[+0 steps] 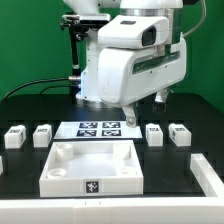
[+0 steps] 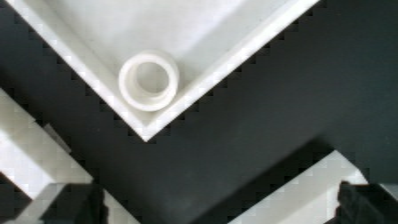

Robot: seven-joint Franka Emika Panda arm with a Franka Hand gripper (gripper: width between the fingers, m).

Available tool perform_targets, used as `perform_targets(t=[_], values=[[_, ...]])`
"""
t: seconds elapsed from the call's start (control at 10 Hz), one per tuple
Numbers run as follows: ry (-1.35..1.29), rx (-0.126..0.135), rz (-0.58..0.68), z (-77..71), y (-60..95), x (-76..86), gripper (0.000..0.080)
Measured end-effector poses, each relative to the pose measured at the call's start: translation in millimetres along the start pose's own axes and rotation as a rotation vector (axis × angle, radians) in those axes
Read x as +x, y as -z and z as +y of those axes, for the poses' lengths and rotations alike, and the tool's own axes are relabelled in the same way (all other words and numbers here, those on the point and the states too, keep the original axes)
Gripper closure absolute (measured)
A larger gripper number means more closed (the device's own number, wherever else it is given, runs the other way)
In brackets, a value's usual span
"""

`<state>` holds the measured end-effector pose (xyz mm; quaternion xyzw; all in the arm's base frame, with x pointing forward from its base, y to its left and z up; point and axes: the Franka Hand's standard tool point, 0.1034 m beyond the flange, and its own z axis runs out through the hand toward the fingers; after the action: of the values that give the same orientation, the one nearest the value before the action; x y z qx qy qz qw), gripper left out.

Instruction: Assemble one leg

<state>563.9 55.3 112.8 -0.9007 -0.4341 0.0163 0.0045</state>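
Black tabletop [image 1: 20, 170], green backdrop; nearest leg [image 1: 154, 133] stands just beside the marker board [image 1: 100, 128] on the exterior view's right, one of four alike in a row, untouched. Gripper [image 2: 214, 202] hangs above the bare table just outside a corner of the big white board [image 1: 60, 165], fingers spread, nothing between them. Leg looks light, rigid, smooth plastic, probably slippery: pinch squarely across two flat opposite sides.

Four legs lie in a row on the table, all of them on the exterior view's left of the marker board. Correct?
Not all on that side. The exterior view shows two legs on its left of the marker board and the other two on its right. Four in a row on the table holds.
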Motion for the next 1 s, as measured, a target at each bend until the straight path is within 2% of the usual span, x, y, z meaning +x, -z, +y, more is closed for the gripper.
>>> perform_targets(t=[1.0], values=[[0.000,0.001,-0.001,-0.2,-0.7,-0.1,0.0150]])
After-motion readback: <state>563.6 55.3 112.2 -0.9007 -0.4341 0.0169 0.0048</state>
